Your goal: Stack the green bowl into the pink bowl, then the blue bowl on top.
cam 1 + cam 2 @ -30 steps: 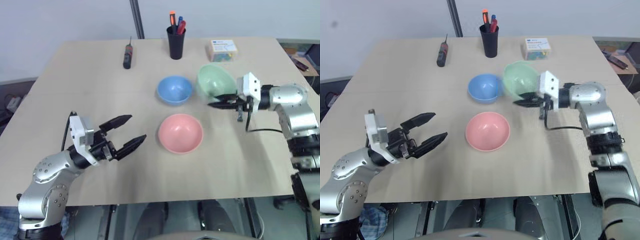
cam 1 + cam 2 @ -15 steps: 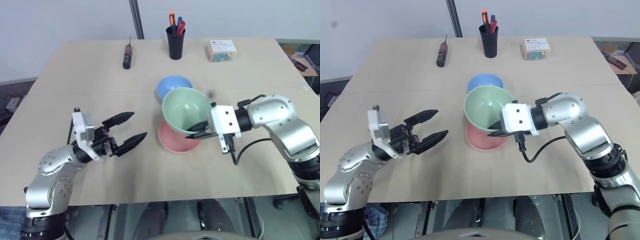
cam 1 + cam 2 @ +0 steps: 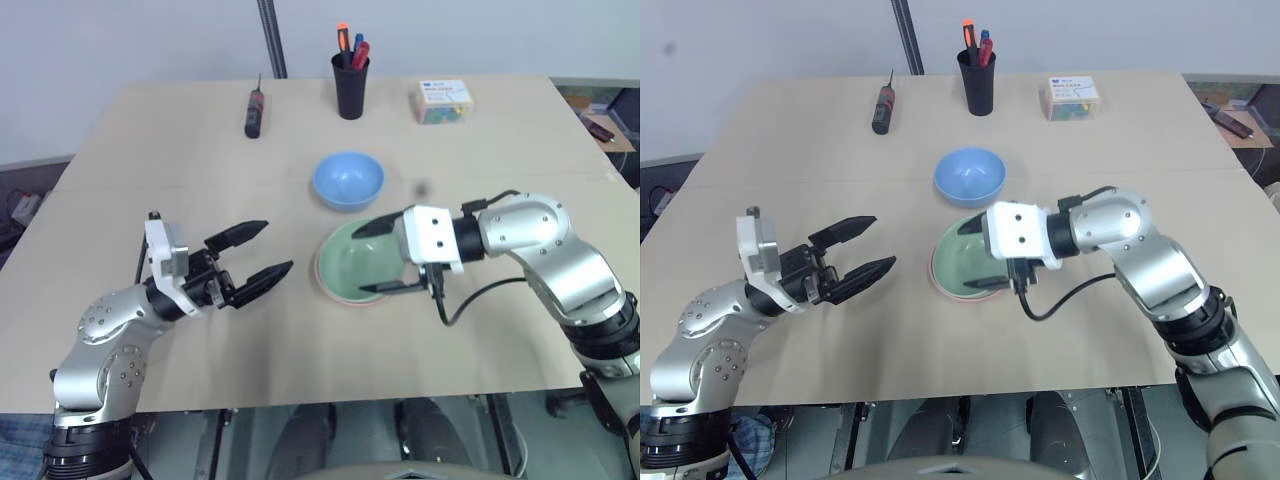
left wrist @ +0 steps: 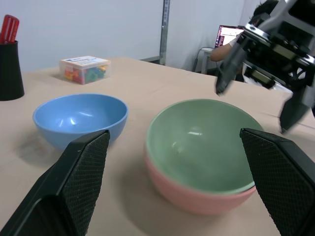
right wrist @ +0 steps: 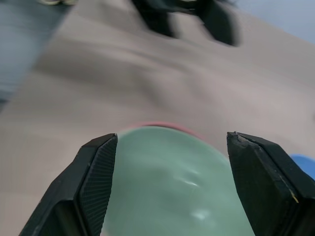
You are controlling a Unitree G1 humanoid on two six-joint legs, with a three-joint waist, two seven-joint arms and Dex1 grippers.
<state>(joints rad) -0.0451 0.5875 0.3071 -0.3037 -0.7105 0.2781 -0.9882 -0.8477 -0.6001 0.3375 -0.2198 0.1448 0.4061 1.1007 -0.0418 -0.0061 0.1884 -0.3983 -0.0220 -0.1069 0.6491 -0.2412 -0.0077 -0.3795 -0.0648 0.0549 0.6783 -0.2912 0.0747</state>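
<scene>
A pale wooden table (image 3: 150, 150) stands before a plain light wall, with a metal pole (image 3: 272, 38) rising behind its far edge and clutter on the floor off to both sides.

The right gripper (image 3: 376, 258) sits at the table's centre, its two black fingers spread wide, one over the far rim and one over the near rim of the green bowl (image 3: 362, 268), gripping nothing. The green bowl lies nested inside the pink bowl (image 4: 197, 196), whose salmon edge shows just below the green rim. At 12 o'clock from this stack, just beside it but apart, the blue bowl (image 3: 348, 180) stands upright on the bare wood.

The left gripper (image 3: 255, 255) hovers at 9 o'clock from the stack, near it, fingers also spread wide and empty, pointing toward the bowls.

Farther out, at 12 o'clock along the table's far edge, a black cup (image 3: 351, 85) holds markers. At 1 o'clock from the stack sits a small clear box (image 3: 444, 101) of coloured pieces, and at 11 o'clock a screwdriver (image 3: 255, 108) lies flat on the wood.
</scene>
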